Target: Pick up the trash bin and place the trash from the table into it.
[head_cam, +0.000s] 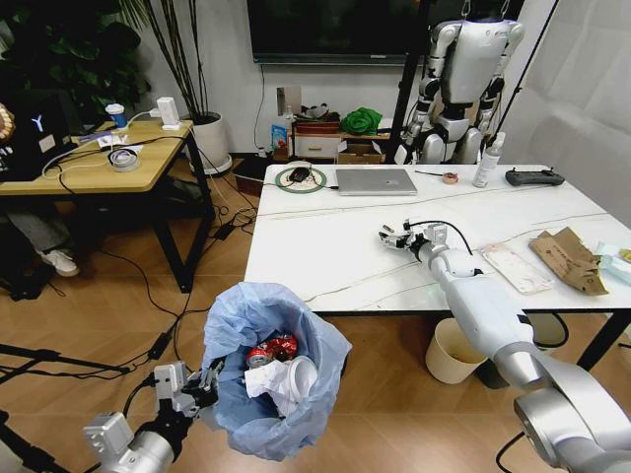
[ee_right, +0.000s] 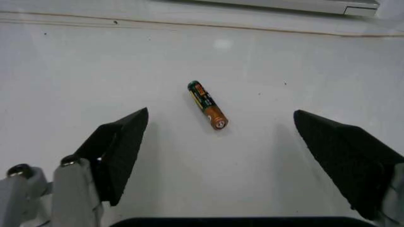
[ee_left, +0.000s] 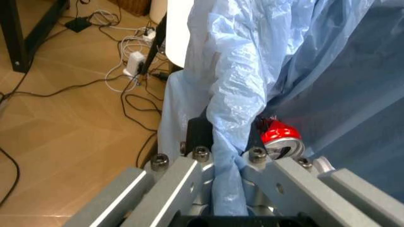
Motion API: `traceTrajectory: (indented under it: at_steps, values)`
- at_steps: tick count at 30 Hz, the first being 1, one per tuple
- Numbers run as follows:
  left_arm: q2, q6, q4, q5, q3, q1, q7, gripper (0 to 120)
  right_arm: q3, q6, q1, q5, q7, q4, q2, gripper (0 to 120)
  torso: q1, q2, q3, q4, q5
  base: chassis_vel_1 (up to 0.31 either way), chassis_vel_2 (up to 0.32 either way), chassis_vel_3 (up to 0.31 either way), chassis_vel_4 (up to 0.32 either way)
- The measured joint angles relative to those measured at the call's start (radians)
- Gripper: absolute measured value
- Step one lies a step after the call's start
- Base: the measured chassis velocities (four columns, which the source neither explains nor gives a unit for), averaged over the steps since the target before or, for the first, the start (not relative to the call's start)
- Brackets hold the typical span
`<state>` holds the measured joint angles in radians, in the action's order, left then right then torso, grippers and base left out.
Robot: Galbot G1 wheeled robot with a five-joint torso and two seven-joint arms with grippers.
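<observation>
The big white table [head_cam: 325, 246] is filling the middle and right of the head view. A silver laptop [head_cam: 376, 181] is lying near its top edge, with a black controller [head_cam: 534, 177] and a white bottle [head_cam: 487, 161] to the right. Torn brown cardboard [head_cam: 569, 259] and a clear packet [head_cam: 518, 268] are lying at the right. A small battery [ee_right: 207, 104] is lying on the bare top.

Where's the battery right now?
The battery lies flat on the white table, between the open fingers of the right gripper, which hovers just above it, short of the silver laptop.
</observation>
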<state>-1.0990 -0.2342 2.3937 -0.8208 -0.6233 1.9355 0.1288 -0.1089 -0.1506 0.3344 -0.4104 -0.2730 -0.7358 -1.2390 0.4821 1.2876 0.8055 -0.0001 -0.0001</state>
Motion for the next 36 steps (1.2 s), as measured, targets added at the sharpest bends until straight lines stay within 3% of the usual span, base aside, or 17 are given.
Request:
traceTrajectory:
  at_steps: [2, 8, 17, 22, 33, 36]
  values:
    - [0.000, 0.000, 0.000, 0.000, 0.000, 0.001, 0.000, 0, 0.000, -0.001, 0.002, 0.000, 0.000, 0.000, 0.000, 82, 0.000, 0.000, 0.000, -0.0001, 0.0001, 0.000, 0.000, 0.000, 0.000]
    - [-0.001, 0.001, 0.002, 0.001, -0.001, 0.002, -0.001, 0, 0.000, -0.002, 0.003, 0.000, -0.002, -0.003, -0.001, 55, 0.000, 0.000, 0.000, 0.0000, 0.0001, 0.000, 0.000, 0.000, 0.000]
    - [0.000, 0.001, 0.003, 0.001, -0.001, 0.001, -0.001, 0, 0.000, -0.003, 0.006, 0.000, -0.007, -0.006, 0.006, 27, 0.000, 0.000, 0.000, 0.0000, 0.0001, 0.000, 0.000, 0.000, 0.000]
    - [0.000, 0.001, 0.003, 0.001, -0.001, 0.000, -0.001, 0, 0.001, -0.002, 0.012, 0.000, -0.011, -0.009, 0.008, 5, 0.000, 0.000, 0.000, 0.0000, 0.0000, 0.000, 0.000, 0.000, 0.000]
    - [-0.001, 0.001, 0.002, 0.003, 0.000, 0.000, -0.001, 0, 0.007, -0.002, 0.014, -0.001, -0.014, -0.016, 0.006, 0, 0.000, 0.000, 0.000, -0.0001, 0.0000, 0.000, 0.000, 0.000, 0.000]
    - [-0.001, 0.001, -0.001, 0.003, 0.007, -0.001, -0.001, 0, 0.018, -0.002, 0.021, -0.041, -0.016, -0.097, 0.036, 0, 0.000, 0.000, 0.000, 0.0005, 0.0003, 0.000, 0.000, 0.000, 0.000]
